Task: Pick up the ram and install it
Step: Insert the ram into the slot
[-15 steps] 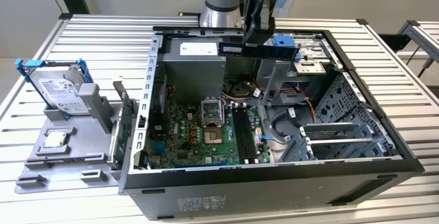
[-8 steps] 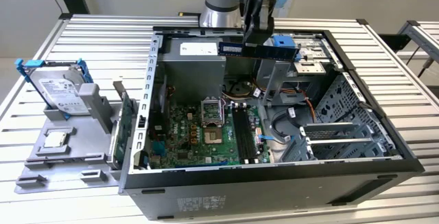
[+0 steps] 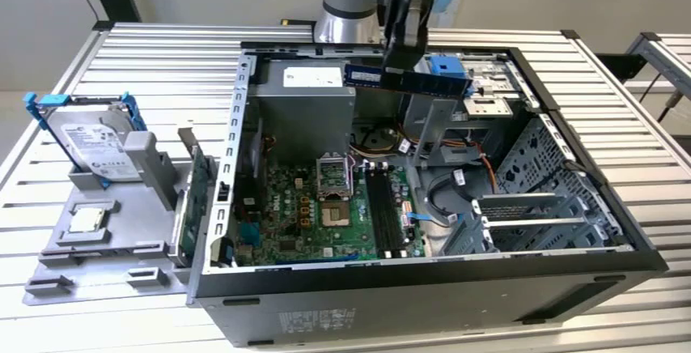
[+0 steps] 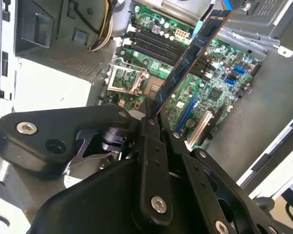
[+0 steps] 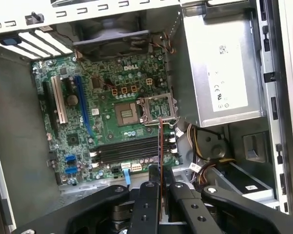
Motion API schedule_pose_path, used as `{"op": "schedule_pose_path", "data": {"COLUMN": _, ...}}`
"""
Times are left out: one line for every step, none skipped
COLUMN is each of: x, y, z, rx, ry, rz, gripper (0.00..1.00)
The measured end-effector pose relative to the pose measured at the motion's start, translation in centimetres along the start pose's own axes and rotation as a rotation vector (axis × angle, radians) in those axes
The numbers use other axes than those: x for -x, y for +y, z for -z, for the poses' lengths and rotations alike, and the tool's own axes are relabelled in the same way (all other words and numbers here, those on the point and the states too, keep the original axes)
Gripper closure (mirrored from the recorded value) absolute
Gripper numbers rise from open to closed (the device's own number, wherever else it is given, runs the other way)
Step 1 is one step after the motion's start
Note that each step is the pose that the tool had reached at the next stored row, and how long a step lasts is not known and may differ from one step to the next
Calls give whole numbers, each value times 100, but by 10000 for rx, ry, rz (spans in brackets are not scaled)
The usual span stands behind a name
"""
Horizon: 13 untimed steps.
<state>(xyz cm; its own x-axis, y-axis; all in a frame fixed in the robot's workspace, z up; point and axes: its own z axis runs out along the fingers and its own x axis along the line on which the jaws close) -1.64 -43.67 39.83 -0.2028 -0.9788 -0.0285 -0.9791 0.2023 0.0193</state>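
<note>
Item: ram [image 3: 410,78]. You hold it level in the upper centre of the exterior view, with the gripper [image 3: 396,63] fingers closed tight on it. It hangs above the open case [image 3: 637,248], apart from the board, probably to clear the case walls.
Below: motherboard [image 3: 313,207]; its black memory slots [image 5: 126,149] look vacant.
Exterior view's left: hard drive [image 3: 95,144], propped on the grey tray [image 3: 97,264], outside the case.

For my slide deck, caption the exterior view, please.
Gripper holding the ram above the open computer case, over its green motherboard.
</note>
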Motion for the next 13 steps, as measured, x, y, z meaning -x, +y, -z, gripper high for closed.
{"op": "schedule_pose_path", "data": {"x": 0, "y": 0, "z": 0, "rx": -3, "ry": -1, "rz": -90, "gripper": 100}}
{"op": "schedule_pose_path", "data": {"x": 0, "y": 0, "z": 0, "rx": -5, "ry": -3, "rz": -181, "gripper": 100}}
{"op": "schedule_pose_path", "data": {"x": 0, "y": 0, "z": 0, "rx": -8, "ry": -5, "rz": -281, "gripper": 100}}
{"op": "schedule_pose_path", "data": {"x": 0, "y": 0, "z": 0, "rx": -10, "ry": -7, "rz": -369, "gripper": 100}}
{"op": "schedule_pose_path", "data": {"x": 0, "y": 0, "z": 0, "rx": -13, "ry": -8, "rz": -461, "gripper": 100}}
{"op": "schedule_pose_path", "data": {"x": 0, "y": 0, "z": 0, "rx": -16, "ry": -10, "rz": -563, "gripper": 100}}
{"op": "schedule_pose_path", "data": {"x": 0, "y": 0, "z": 0, "rx": -18, "ry": -12, "rz": -640, "gripper": 100}}
{"op": "schedule_pose_path", "data": {"x": 0, "y": 0, "z": 0, "rx": -21, "ry": -14, "rz": -723, "gripper": 100}}
{"op": "schedule_pose_path", "data": {"x": 0, "y": 0, "z": 0, "rx": -23, "ry": -16, "rz": -810, "gripper": 100}}
{"op": "schedule_pose_path", "data": {"x": 0, "y": 0, "z": 0, "rx": -25, "ry": -18, "rz": -888, "gripper": 100}}
{"op": "schedule_pose_path", "data": {"x": 0, "y": 0, "z": 0, "rx": -28, "ry": -19, "rz": -966, "gripper": 100}}
{"op": "schedule_pose_path", "data": {"x": 0, "y": 0, "z": 0, "rx": -30, "ry": -20, "rz": -1044, "gripper": 100}}
{"op": "schedule_pose_path", "data": {"x": 0, "y": 0, "z": 0, "rx": -32, "ry": -22, "rz": -1122, "gripper": 100}}
